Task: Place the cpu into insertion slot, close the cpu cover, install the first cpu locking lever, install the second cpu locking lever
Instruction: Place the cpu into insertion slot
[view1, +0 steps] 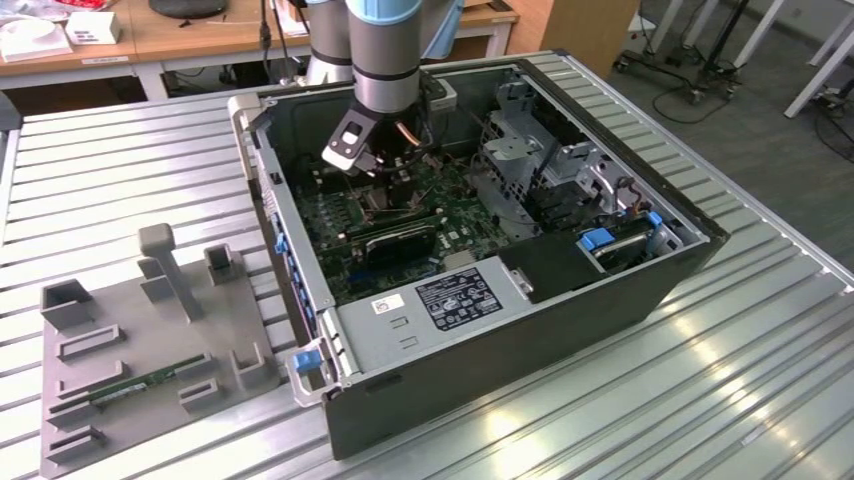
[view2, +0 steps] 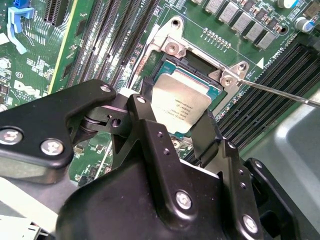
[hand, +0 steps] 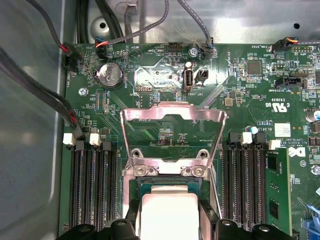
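Note:
The cpu (view2: 182, 102), a square chip with a silvery-tan top, lies level in or just over the insertion slot (view2: 189, 62) on the green motherboard. My gripper (view2: 176, 109) is shut on the cpu, one black finger (view2: 145, 107) against each of two opposite sides. The first wrist view shows the cpu (hand: 169, 212) between the fingers (hand: 134, 222) at the slot (hand: 167, 186). The cpu cover (hand: 172, 114) stands swung open behind the slot. A thin lever rod (view2: 280, 92) sticks out loose beside it. In the exterior view my gripper (view1: 378, 178) reaches down into the computer case.
Long black memory slots (hand: 95, 190) flank the socket on both sides. Cables (hand: 45, 95) run along the case wall. A drive cage (view1: 534, 160) and a power supply (view1: 441, 300) crowd the case. A grey fixture tray (view1: 134, 350) sits on the exterior view's left.

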